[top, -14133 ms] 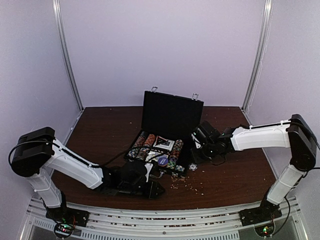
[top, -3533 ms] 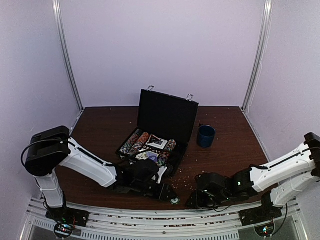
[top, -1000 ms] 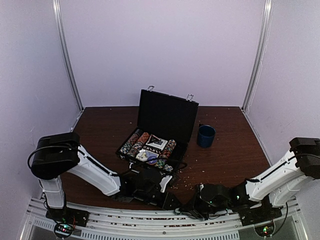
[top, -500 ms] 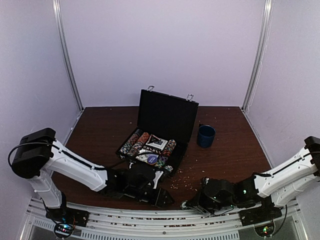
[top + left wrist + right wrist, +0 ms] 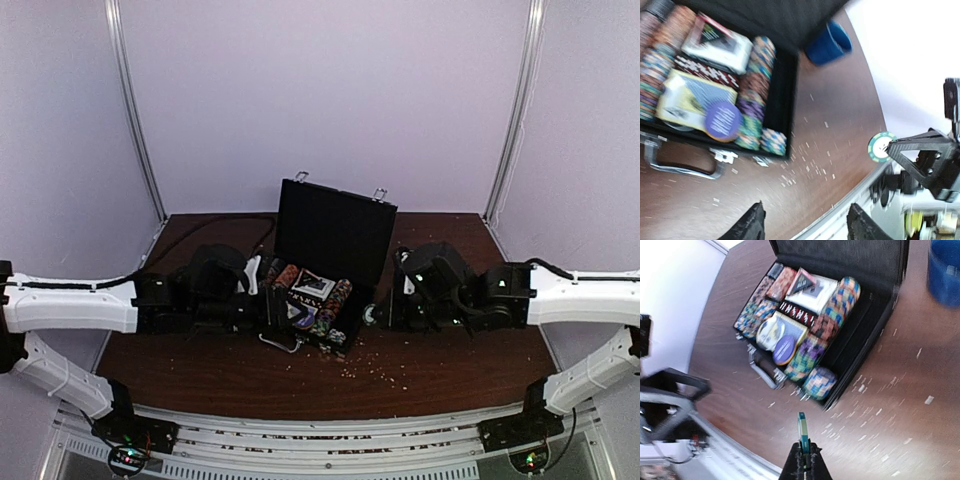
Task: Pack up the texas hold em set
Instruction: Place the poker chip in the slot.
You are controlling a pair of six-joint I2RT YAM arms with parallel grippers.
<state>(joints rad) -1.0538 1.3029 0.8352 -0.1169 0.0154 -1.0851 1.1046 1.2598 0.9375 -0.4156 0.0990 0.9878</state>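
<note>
Now the case (image 5: 335, 232) is seen open at the middle of the bench (image 5: 460, 370), with its lid upright at 12 o'clock and its handle (image 5: 682, 169) at 6 o'clock. Rows of striped chips (image 5: 829, 322) are packed along both sides of the tray. Two card decks (image 5: 807, 286) and a purple disc (image 5: 785, 349) are laid between them. The right fingers (image 5: 802, 462) are held above the bench at 3 o'clock of the case and are closed on a single green chip (image 5: 801, 429), gripped edge-on. The left fingers (image 5: 753, 227) are held at 9 o'clock of the case, spread apart, with nothing between them. A blue cup (image 5: 829, 44) is stood just beside the case, at 1 o'clock of the tray in the left wrist view. Pale flecks (image 5: 375, 368) are scattered on the bench at 5 o'clock of the case.
</note>
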